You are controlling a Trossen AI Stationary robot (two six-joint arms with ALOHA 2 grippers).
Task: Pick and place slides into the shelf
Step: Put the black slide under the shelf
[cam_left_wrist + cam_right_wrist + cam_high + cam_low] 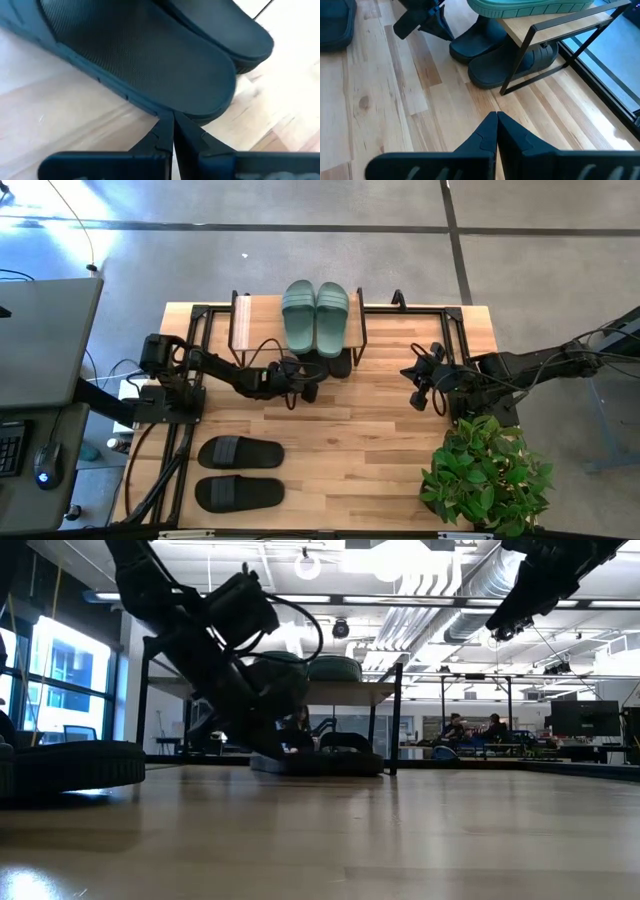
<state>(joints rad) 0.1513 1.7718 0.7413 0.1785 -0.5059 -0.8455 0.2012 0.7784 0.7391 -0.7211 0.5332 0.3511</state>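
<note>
We find the left gripper (173, 120) pressed together, apparently touching a black slide (150, 55) under the shelf (243, 320). The right gripper (496, 118) is likewise together, hanging clear. Green slides (315, 315) sit on top.

two slides (316, 317) on shelf (246, 325), two beneath

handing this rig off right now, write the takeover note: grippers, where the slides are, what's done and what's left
Left gripper: shut, holding nothing, fingertips at the heel of a black slide in front of the shelf.
Right gripper: shut, empty, hanging above the table right of the shelf.
Green pair: on the shelf's top board.
Black pair: under the shelf, heels sticking out the front.
Second black pair: on the table near the front edge, left side.
Done: green pair placed.
Left: seat the pair underneath if needed, then shelve the front pair.
</note>
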